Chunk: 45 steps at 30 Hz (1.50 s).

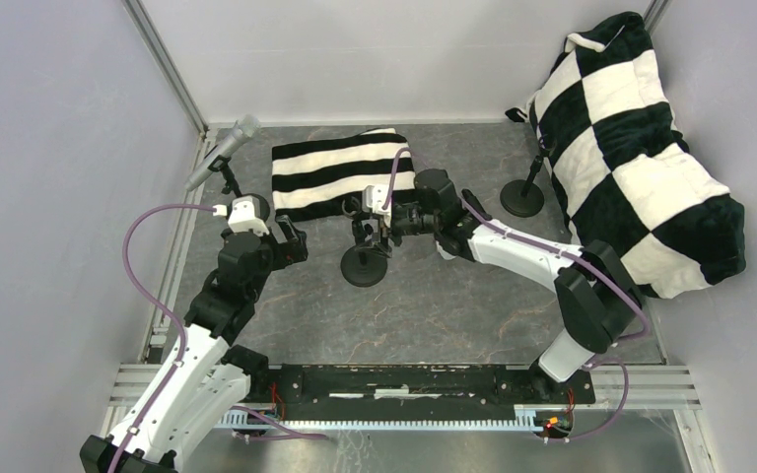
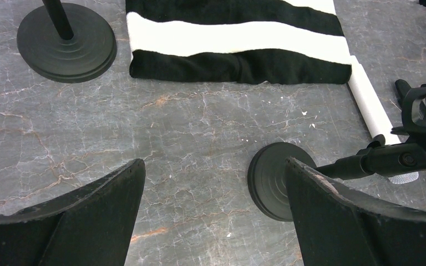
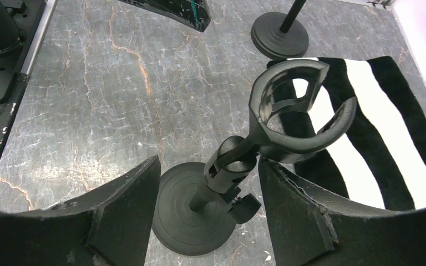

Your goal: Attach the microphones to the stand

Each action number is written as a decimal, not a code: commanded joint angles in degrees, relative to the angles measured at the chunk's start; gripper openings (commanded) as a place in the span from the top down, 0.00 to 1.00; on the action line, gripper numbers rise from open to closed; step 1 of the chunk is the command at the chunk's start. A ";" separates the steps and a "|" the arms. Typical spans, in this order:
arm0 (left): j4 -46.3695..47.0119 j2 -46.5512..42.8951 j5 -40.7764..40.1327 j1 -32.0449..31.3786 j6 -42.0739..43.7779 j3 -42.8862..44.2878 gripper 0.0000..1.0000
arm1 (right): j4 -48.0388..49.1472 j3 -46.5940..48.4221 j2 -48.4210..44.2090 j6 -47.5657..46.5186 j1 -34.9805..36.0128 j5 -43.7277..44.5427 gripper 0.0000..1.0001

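One silver-grey microphone [image 1: 222, 148] already sits in the back-left stand [image 1: 228, 179], seen from above — and the right claw [image 1: 373, 227] hangs at the middle stand [image 1: 363, 266]. Left wrist: the left claw [image 2: 215, 163] is spread wide, holding nothing; the white microphone [image 2: 366, 100] lies flat along the edge of the striped cloth [image 2: 233, 39], just past the middle stand, nearer the right claw. Right wrist: that claw is spread around the stand's empty clip [image 3: 305, 141] — pinching nothing.
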 commanded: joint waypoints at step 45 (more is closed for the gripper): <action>-1.55 3.14 -1.74 -0.21 -0.16 2.91 0.00 | -25.54 8.21 10.40 28.12 -15.46 43.88 0.27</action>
